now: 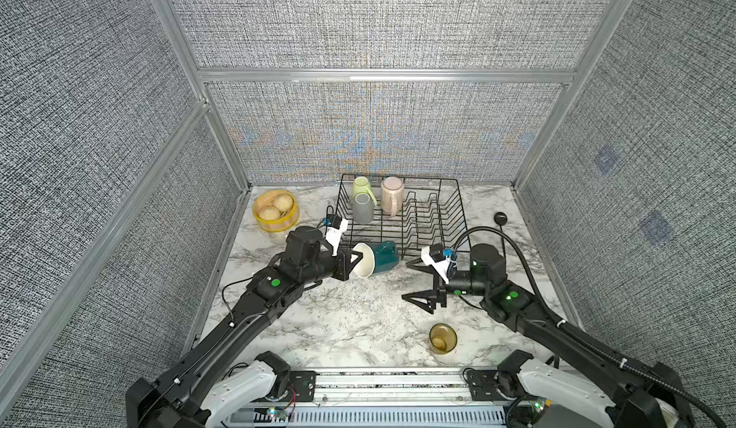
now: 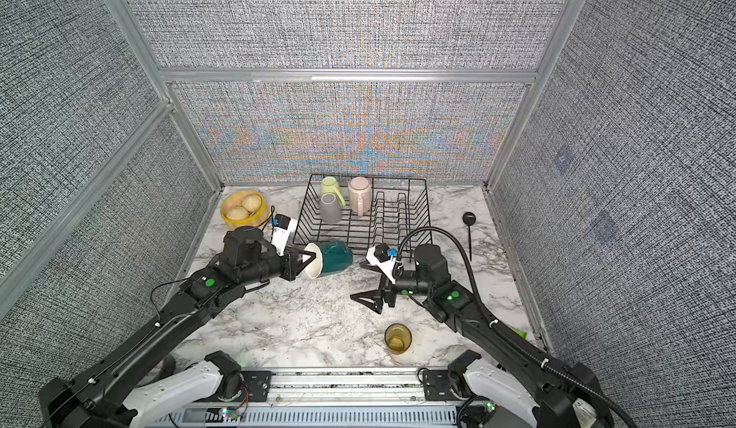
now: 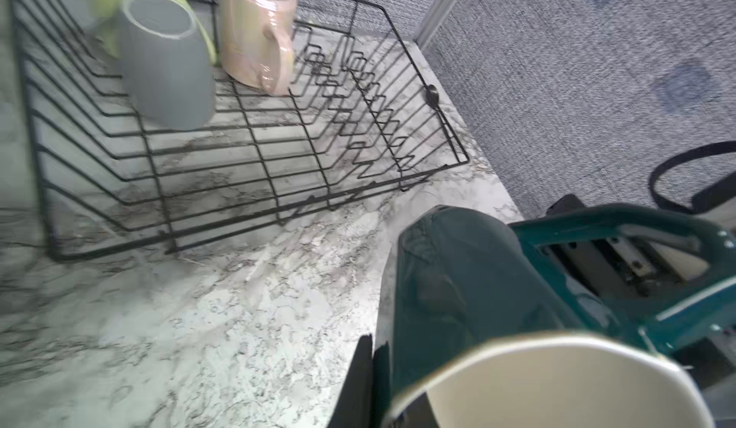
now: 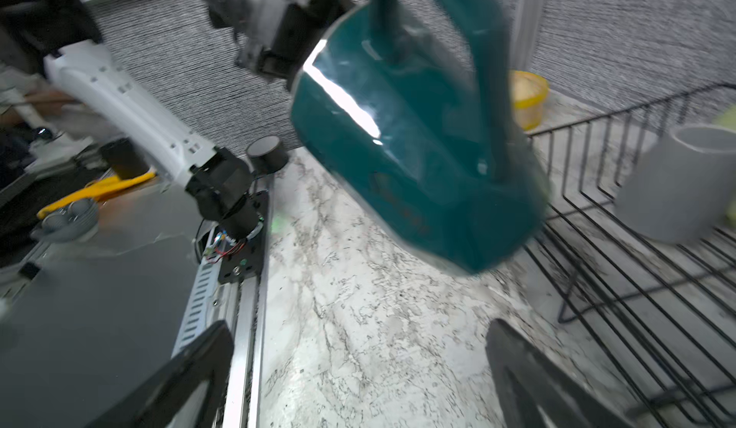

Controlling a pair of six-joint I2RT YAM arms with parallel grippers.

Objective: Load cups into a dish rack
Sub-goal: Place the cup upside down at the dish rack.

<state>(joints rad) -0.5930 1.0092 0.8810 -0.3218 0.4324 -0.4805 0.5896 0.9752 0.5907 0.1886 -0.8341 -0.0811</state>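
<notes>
**Marble bench, grey booth: three cups racked, a fourth in the claw**

Marble-patterned tabletop point(image 1: 338, 326), grey fabric walls point(image 1: 358, 27) on three sides. Dish rack point(image 1: 418, 219) sits at the far middle of the bench.

Racked: light green mug point(image 1: 360, 186) in the far left corner, grey mug point(image 1: 363, 208) just in front of it, pale pink mug point(image 1: 392, 195) to their right. All three look base-up in the flat left part. The plate dividers on the right hold nothing.

In hand: dark teal mug point(image 1: 382, 258), tipped on its side, cream mouth toward the near left. Left gripper point(image 1: 357, 258) is clamped on its rim, one finger inside the mouth and one outside. The right wrist view shows the mug clear of the bench, just off the rack's near left corner and not yet over the wires.

Right gripper point(image 1: 404, 281): jaws wide apart, nothing between them, hovering by the rack's near right corner.

Waiting: amber glass tumbler point(image 1: 443, 338), upright on the bench at the near right, well apart from the rack. No clear glass found in any view.

Not part of the job: yellow steamer basket point(image 1: 278, 224) with buns, far left.

Judgement: roughly halfway. Three are in, one is being carried, and at least one is left to fetch. The teal mug probably needs turning mouth-down before it goes into the free space nearer than the grey mug.
</notes>
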